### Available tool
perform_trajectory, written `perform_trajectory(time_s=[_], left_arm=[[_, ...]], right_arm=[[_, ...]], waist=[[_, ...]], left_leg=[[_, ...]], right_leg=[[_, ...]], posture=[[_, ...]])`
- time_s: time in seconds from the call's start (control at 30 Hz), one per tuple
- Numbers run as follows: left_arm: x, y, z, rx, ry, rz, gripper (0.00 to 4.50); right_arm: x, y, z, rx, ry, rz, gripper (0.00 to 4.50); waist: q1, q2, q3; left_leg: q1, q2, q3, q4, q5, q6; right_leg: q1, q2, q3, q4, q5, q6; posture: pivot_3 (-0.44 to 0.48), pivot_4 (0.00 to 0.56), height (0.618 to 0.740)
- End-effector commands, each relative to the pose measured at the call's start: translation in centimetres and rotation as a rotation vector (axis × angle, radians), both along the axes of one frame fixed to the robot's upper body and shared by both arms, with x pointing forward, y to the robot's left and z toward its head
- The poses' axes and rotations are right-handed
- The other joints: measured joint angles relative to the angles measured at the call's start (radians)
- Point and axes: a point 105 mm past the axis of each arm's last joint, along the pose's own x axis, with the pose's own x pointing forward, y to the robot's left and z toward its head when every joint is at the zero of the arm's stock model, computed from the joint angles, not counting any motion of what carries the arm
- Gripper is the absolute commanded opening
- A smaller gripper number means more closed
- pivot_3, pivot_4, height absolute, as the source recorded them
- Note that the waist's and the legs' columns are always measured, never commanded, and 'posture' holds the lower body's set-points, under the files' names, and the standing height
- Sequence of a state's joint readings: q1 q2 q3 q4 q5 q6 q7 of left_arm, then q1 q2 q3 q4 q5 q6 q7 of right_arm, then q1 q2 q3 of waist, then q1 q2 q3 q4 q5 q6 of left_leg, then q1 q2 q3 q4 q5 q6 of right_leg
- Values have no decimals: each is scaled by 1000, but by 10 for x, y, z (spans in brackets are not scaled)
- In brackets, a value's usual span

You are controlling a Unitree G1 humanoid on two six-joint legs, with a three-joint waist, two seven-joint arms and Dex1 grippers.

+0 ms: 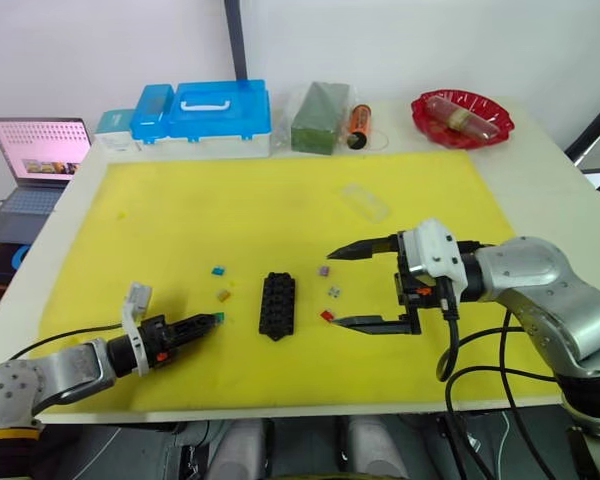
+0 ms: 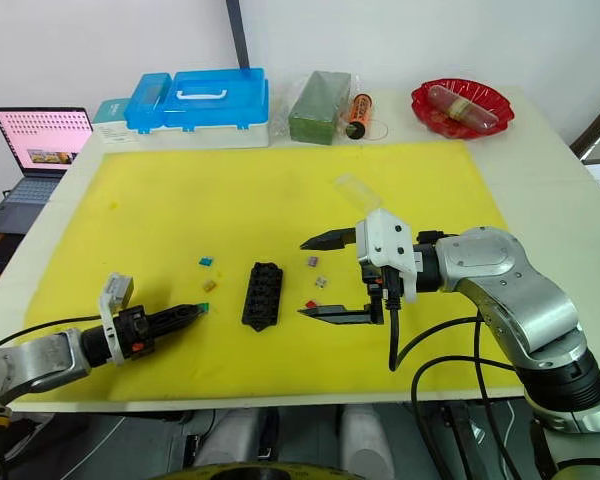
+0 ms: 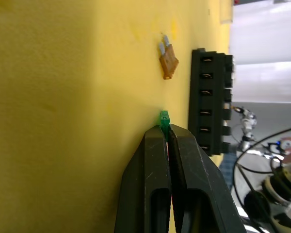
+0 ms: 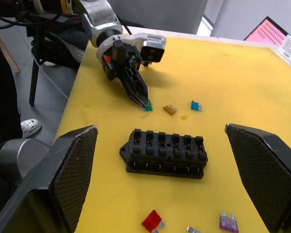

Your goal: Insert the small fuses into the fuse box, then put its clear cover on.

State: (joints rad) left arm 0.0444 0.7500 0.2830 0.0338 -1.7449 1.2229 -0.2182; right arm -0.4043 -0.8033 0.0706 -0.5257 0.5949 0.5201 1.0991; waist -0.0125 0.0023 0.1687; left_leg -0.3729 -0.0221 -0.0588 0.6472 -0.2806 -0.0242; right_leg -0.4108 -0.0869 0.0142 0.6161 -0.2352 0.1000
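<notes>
While the left gripper (image 1: 212,320) pinches the green fuse (image 3: 164,118) between its closed fingertips, low over the yellow mat (image 1: 280,200), the fuse box (image 1: 277,305) lies just beside it toward the middle, its slots showing no fuses. Orange fuse (image 1: 223,295) and blue fuse (image 1: 218,270) lie loose on the mat near the box's left side — purple fuse (image 1: 324,270), grey fuse (image 1: 334,292) and red fuse (image 1: 327,316) lie on its right. Over those three hangs the right gripper (image 1: 358,286), fingers spread wide and holding nothing. Farther back on the mat, well apart from the box, rests the clear cover (image 1: 365,202)
</notes>
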Motion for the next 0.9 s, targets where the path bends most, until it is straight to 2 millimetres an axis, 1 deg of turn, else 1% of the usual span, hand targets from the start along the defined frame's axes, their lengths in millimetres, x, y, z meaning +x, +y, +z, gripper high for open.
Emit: perform_trajectory(time_s=[0.03, 0.1, 0.17, 0.27, 0.3, 0.33, 0.4, 0.47, 0.53, 0.57, 0.67, 0.7, 0.77, 0.8, 0.87, 0.9], left_arm=[[-4, -6, 32, -28, -120, -104, 30], [-6, -11, 47, -9, -194, -169, 30], [-6, -21, 72, 45, -357, -256, 30], [-3, -31, 95, 98, -552, -320, 30], [-3, -33, 99, 115, -605, -336, 30], [1, -36, 107, 138, -695, -327, 30], [10, -47, 116, 218, -848, -361, 30], [11, -58, 119, 239, -904, -454, 30], [8, -66, 121, 242, -991, -531, 0], [10, -70, 123, 240, -1032, -533, 0], [15, -79, 121, 300, -1170, -565, 0], [15, -82, 120, 316, -1209, -585, 0], [18, -88, 121, 325, -1281, -582, 0], [20, -91, 122, 325, -1314, -579, 0], [21, -96, 123, 330, -1370, -596, 0], [22, -99, 124, 325, -1387, -595, 0]], right_arm=[[3, -1, 16, 41, -9, -27, 4500], [5, -2, 19, 52, 15, -46, 4500], [10, -5, 22, 71, 68, -86, 4500], [15, -7, 25, 89, 130, -116, 4500], [15, -7, 26, 91, 146, -121, 4500], [16, -7, 27, 94, 159, -127, 4500], [15, -7, 28, 97, 184, -127, 4500], [13, -5, 28, 92, 193, -121, 4500], [12, -4, 28, 96, 200, -116, 4097], [12, -2, 28, 97, 201, -112, 3904], [12, 3, 28, 101, 188, -110, 2755], [12, 4, 29, 104, 184, -110, 2483], [11, 6, 29, 109, 176, -98, 2483], [11, 7, 30, 115, 174, -97, 2240], [11, 8, 29, 106, 159, -94, 1901], [11, 8, 28, 100, 148, -93, 1542]], waist=[[0, -4, 2], [0, -8, 5], [4, -11, 7], [3, -12, 7], [3, -12, 7], [3, -12, 7], [3, -12, 7], [5, -12, 7], [4, -12, 7], [3, -12, 7], [0, -12, 7], [0, -12, 7], [2, -12, 7], [2, -13, 7], [5, -13, 7], [4, -13, 7]], left_leg=[[0, 0, 0, 0, 0, 0], [-1, 0, 0, 0, 0, 0], [-2, 0, 0, 1, 0, -1], [-3, -1, 0, 1, 1, -2], [-3, -1, 1, 0, 1, -2], [-4, -1, 1, 0, 1, -2], [-4, -1, 2, -1, 1, -2], [-6, -1, 1, -1, 1, -2], [-8, -1, 1, -1, 1, -2], [-8, -1, 1, -1, 1, -2], [-11, -1, 2, -1, 1, -2], [-12, -1, 2, 0, 1, -2], [-16, -2, 2, 0, 1, -2], [-17, -2, 1, 1, 1, -2], [-17, -1, 0, 1, 1, -2], [-17, -1, 0, 1, 1, -2]], right_leg=[[0, 0, 0, 0, 0, 0], [-1, 0, 0, 0, 0, 0], [-1, -1, 0, -1, 0, 0], [0, -2, -1, -3, 0, 0], [-1, -3, 0, -4, 0, 0], [-1, -3, 0, -5, 0, 0], [-1, -3, 0, -6, 0, 0], [-3, -2, 0, -6, 0, 0], [-4, -1, -1, -6, 0, 0], [-4, -1, -1, -6, 0, 0], [-7, -1, -1, -5, 1, 0], [-9, -1, 0, -5, 1, 0], [-13, 0, -1, -3, 1, 1], [-14, 1, -1, -3, 1, 1], [-14, 1, -1, -3, 1, 1], [-14, 1, -1, -3, 2, 2]], posture=[[0, 150, 740], [0, 150, 740], [0, 150, 740], [0, 150, 740], [0, 150, 740], [0, 150, 740], [0, 150, 740], [0, 150, 740], [0, 150, 740], [0, 150, 740], [0, 150, 740], [0, 150, 740], [0, 150, 740], [0, 150, 740], [0, 150, 740], [0, 150, 740]])
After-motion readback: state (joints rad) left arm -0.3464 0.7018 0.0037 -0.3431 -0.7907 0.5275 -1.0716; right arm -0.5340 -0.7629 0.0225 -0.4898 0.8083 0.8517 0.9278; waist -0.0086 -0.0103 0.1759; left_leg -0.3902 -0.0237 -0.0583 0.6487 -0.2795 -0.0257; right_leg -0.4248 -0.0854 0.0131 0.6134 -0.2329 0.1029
